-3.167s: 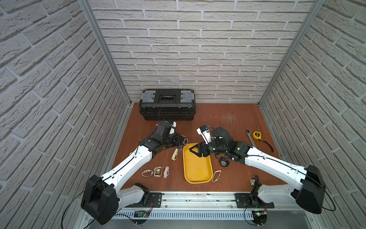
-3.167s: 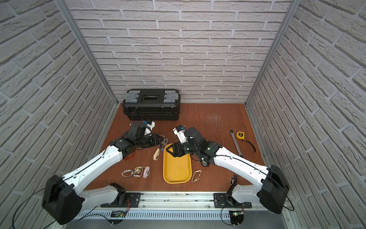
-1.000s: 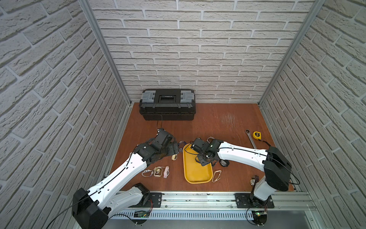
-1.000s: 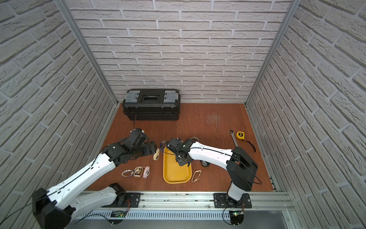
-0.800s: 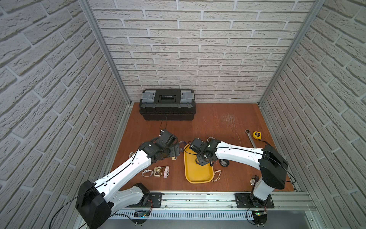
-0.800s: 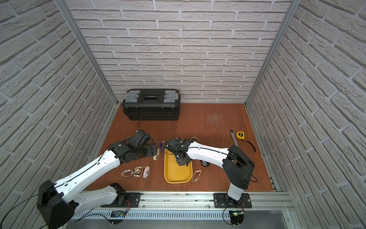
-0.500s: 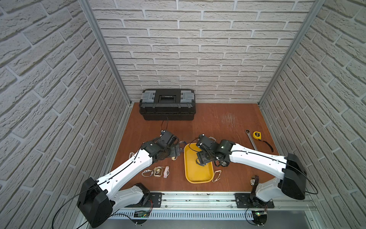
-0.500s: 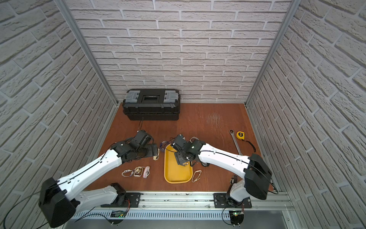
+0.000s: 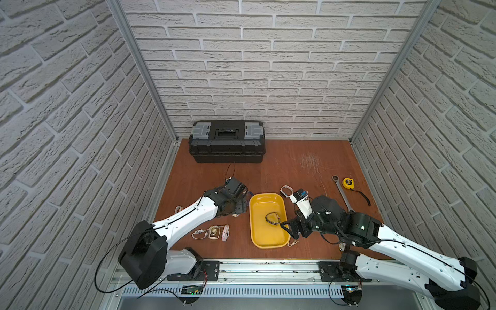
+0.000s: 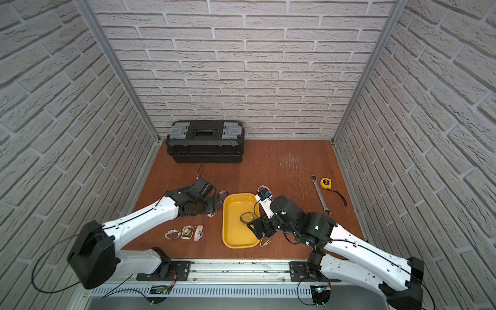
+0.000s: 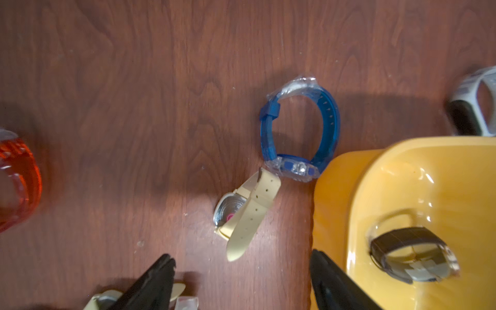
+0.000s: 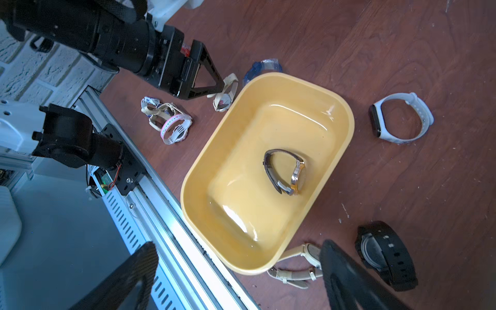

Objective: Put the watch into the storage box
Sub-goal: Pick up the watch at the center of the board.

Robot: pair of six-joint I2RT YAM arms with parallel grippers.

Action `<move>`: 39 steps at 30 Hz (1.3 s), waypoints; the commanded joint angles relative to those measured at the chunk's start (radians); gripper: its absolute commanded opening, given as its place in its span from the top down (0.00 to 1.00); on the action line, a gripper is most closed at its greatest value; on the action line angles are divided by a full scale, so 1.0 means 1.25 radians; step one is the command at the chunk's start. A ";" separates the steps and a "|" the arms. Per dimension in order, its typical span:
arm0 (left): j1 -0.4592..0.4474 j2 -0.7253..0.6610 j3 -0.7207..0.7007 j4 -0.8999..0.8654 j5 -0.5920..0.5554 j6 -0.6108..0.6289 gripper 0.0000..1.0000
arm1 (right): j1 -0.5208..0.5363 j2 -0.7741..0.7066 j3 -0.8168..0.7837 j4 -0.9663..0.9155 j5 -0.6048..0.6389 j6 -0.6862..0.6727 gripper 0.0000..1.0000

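The storage box (image 9: 251, 224) (image 10: 225, 228) is a shallow yellow tray near the front of the wooden floor. A dark-strapped watch (image 9: 272, 217) (image 10: 247, 217) (image 12: 287, 171) with a gold case lies on its side inside it, touched by neither gripper. My right gripper (image 9: 288, 231) (image 12: 239, 248) hangs open and empty above the tray's near right corner. On the tray's left side, my left gripper (image 9: 239, 210) (image 11: 243, 259) stands open just short of a cream watch (image 11: 247, 212) lying on the floor. A blue watch (image 11: 298, 128) rests against the tray's far left corner.
A black toolbox (image 9: 226, 145) stands at the back wall. A wrench (image 9: 341, 192) and tape measure (image 9: 348, 183) lie at the right. Loose watches surround the tray: a white band (image 12: 402, 118), a black one (image 12: 383, 252), a beige one (image 12: 300, 265), pale ones (image 9: 212, 232).
My right gripper has opened, left the dark-strapped watch in the yellow tray and drawn back toward the near right. The left gripper stays by the cream watch, its jaws much wider.
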 commanded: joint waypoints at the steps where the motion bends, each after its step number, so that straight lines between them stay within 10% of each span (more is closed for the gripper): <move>1: 0.001 0.050 0.013 0.029 -0.019 0.031 0.22 | 0.001 -0.014 -0.021 0.050 -0.019 -0.001 0.04; 12: 0.001 0.193 0.091 0.027 -0.074 0.087 0.36 | 0.002 0.030 -0.016 0.088 -0.023 -0.011 0.03; 21: 0.021 0.219 0.112 0.012 -0.075 0.122 0.78 | 0.002 0.055 0.004 0.082 -0.005 -0.010 0.04; 39: 0.051 -0.228 0.024 0.085 0.234 -0.009 0.85 | -0.001 0.290 0.081 0.339 -0.140 0.160 0.10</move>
